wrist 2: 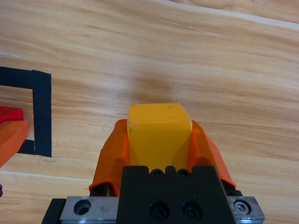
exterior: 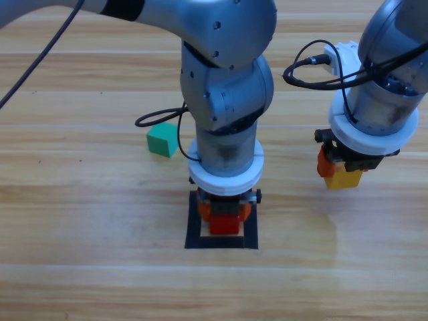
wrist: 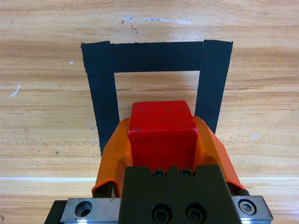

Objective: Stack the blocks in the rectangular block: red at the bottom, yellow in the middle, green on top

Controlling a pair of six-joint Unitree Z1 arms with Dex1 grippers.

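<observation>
Right now, by item:
Left tool (exterior: 223,217): down over the rectangular block (exterior: 194,224) in the middle of the table (exterior: 80,221), its orange jaws clenched on the red cube (exterior: 225,225).
Red cube: from the left wrist view it sits between the two jaws, inside the black tape outline; whether it touches the wood I cannot tell.
Rectangular block: a black square of tape lying flat, wood showing in its centre; its near edge and both sides peek out from under the left arm in the high view.
Right tool (exterior: 342,170): off to the right of the outline, well apart from it, grasping the yellow cube (exterior: 346,178) between its jaws.
Yellow cube: held in the right tool over bare wood; whether it is clear of the table I cannot tell.
Green cube (exterior: 162,140): resting alone on the table, left of the left arm and beyond the outline, nothing touching it.
</observation>
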